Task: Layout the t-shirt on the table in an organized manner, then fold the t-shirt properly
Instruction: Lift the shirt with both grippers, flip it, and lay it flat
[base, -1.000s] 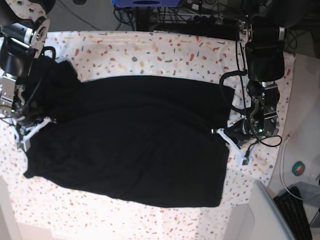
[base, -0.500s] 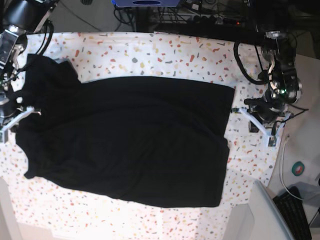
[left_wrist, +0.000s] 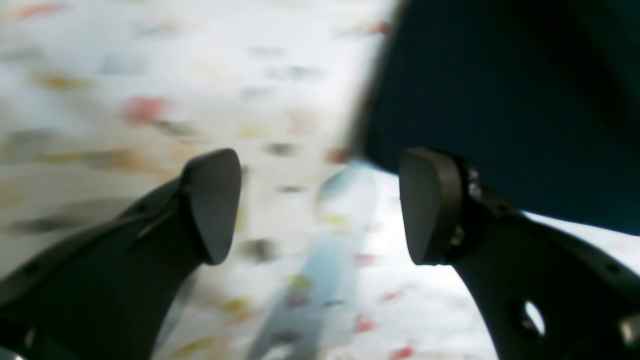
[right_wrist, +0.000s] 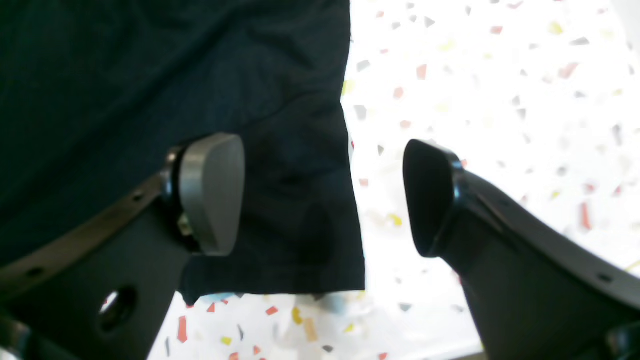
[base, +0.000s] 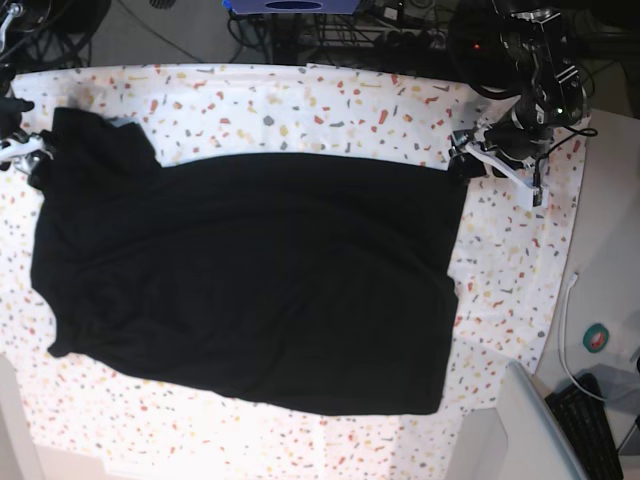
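step: layout, shirt (base: 250, 280) spread on bench (base: 330, 105) | left hand (left_wrist: 320, 205) gaping, empty | right hand (right_wrist: 325, 195) gaping, empty | next: grab corners, fold

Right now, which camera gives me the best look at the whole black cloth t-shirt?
The base view: the black cloth t-shirt lies spread there in full. The right wrist view shows only one corner; the left wrist view only a blurred edge.

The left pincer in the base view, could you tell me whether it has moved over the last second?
Yes. The left pincer has travelled up the t-shirt's right edge to its upper right corner.
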